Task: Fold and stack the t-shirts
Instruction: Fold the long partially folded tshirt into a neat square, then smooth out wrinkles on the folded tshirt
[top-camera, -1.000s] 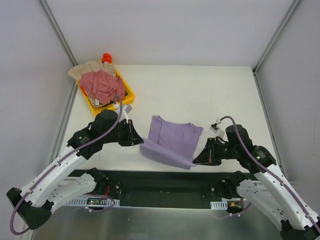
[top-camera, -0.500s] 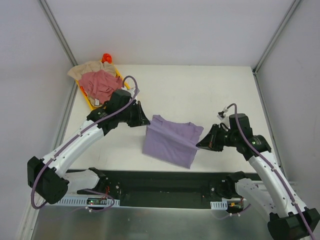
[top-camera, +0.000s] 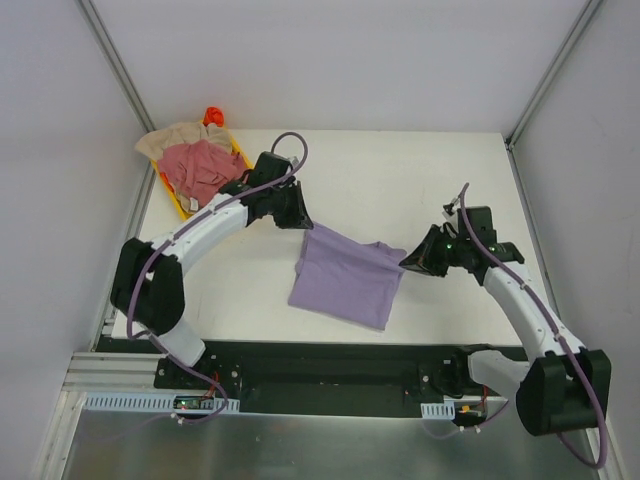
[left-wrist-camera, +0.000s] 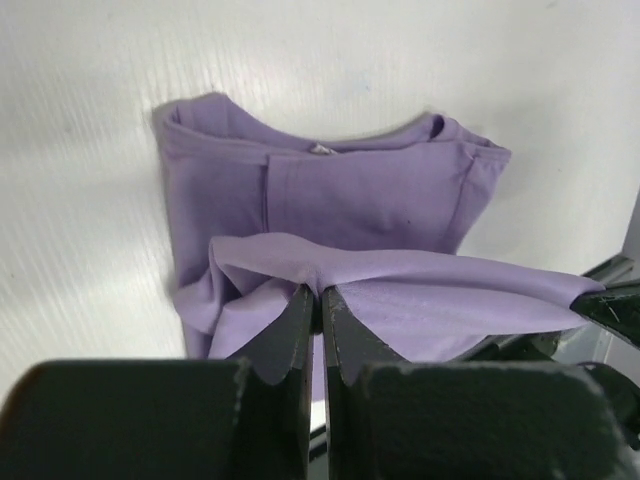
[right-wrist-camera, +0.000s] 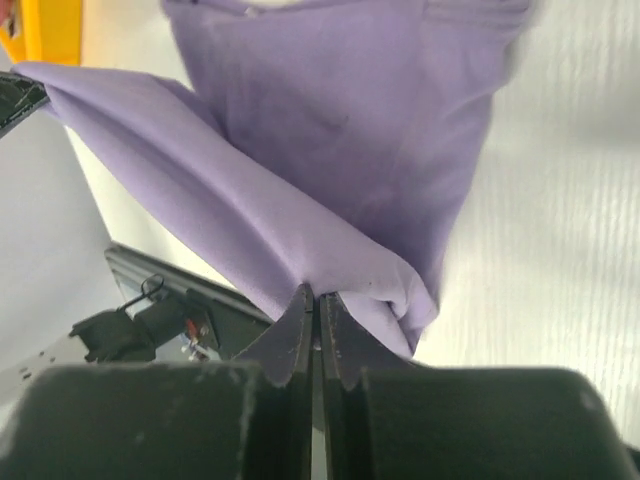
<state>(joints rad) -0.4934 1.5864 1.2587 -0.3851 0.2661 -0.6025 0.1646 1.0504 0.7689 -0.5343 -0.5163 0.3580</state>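
A lavender t-shirt (top-camera: 345, 278) sits near the middle of the white desk (top-camera: 420, 170), a little toward the front edge where the two robot arms are mounted. Its lower layer lies flat on the desk. An upper layer is lifted and pulled into a taut band between the two hands, so the shirt is partly doubled over itself. In the left wrist view, the flat layer shows the neckline with a small white label (left-wrist-camera: 320, 149) at the edge farthest from that camera.

The left hand (top-camera: 298, 216) is at the shirt's far left corner, its fingers pinched tight on a bunched fold of the lavender cloth. The right hand (top-camera: 408, 262) is at the shirt's right corner, its fingers likewise clamped hard on a gathered fold. Both arms reach well out over the desk from their bases.

At the far left corner of the desk stands a yellow tray (top-camera: 176, 202). A pink-red t-shirt (top-camera: 200, 168) lies crumpled in it. A beige t-shirt (top-camera: 175, 137) is heaped behind and partly under the pink-red one, spilling over the tray's far rim. A small orange-red object (top-camera: 212, 115) shows just beyond the beige cloth; what it is cannot be made out.
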